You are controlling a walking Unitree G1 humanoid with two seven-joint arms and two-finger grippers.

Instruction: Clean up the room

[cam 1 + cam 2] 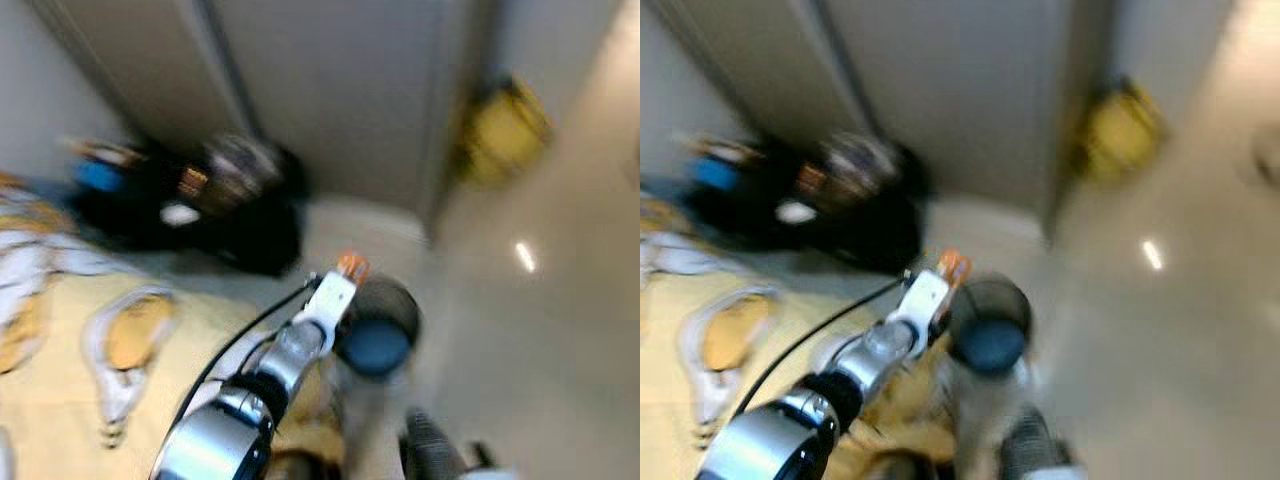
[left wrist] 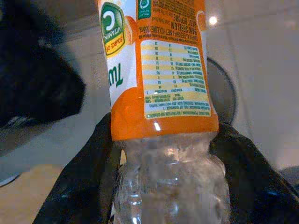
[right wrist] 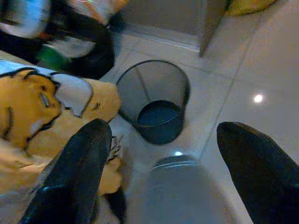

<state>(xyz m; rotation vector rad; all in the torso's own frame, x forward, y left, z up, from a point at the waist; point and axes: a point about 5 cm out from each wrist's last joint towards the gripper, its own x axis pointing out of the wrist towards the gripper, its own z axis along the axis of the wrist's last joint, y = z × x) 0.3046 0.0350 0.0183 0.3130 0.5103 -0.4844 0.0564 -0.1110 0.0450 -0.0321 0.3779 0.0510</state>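
Left wrist view, left tool (image 2: pixel 166 186) clamping orange-labelled bottle (image 2: pixel 161 88), right tool (image 3: pixel 163 182) spread open

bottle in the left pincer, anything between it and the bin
Nothing visible blocks it. The left pincer holds the bottle just beside the open rim of the wire bin, which stands on bare tile next to the yellow blanket.

- One clear plastic bottle (image 2: pixel 163 102) with an orange label.
- One dark wire-mesh wastebasket (image 3: pixel 154 100) on the tiled floor.
- Two grippers: left gripper (image 2: pixel 163 182), right gripper (image 3: pixel 163 186).
- One yellow object (image 1: pixel 500 130), far right, blurred.
- One heap of dark bags (image 1: pixel 200 200), far left.
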